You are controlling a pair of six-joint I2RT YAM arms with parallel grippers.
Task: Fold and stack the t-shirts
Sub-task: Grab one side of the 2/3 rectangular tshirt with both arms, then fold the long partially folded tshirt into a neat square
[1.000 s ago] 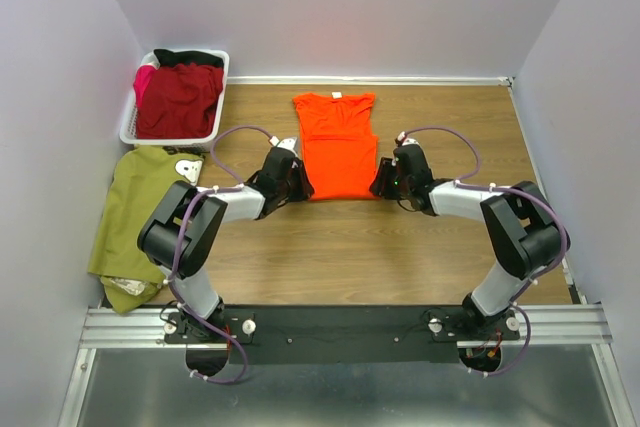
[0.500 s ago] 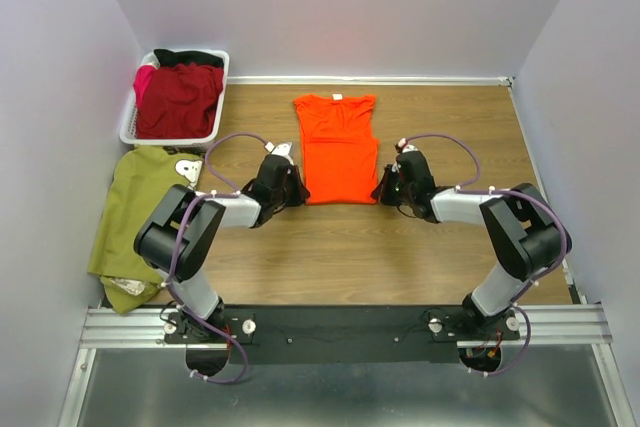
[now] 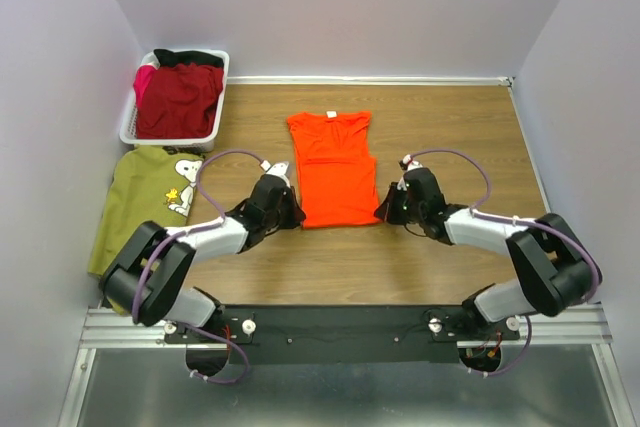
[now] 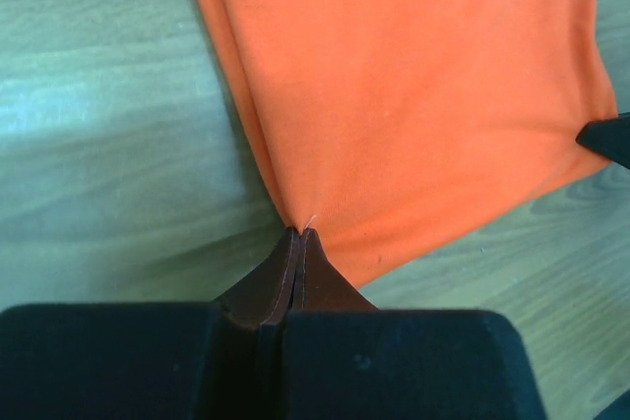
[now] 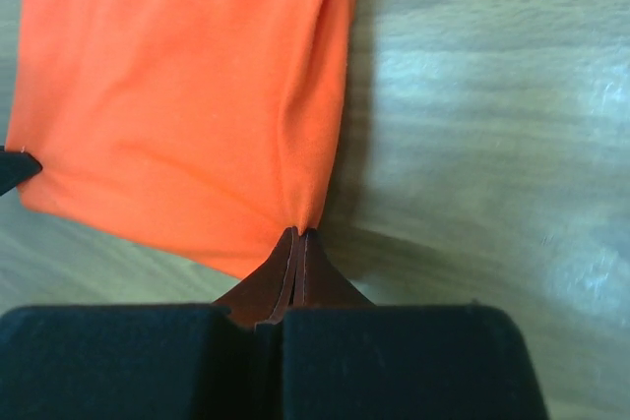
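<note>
Orange cloth of the t-shirt [image 3: 334,172] lies flat mid-table [image 3: 450,127], and you have the left gripper [image 3: 296,217] clenched on its 7 o'clock hem corner, the right gripper [image 3: 383,213] clenched on its 5 o'clock corner.

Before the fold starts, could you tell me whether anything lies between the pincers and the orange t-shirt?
Nothing visible does: the left pincer and right pincer are each shut on a hem corner of the bright orange cloth t-shirt.

Left tool [image 3: 297,217], right tool [image 3: 383,212] pinched, dragged t-shirt [image 3: 335,167].
</note>
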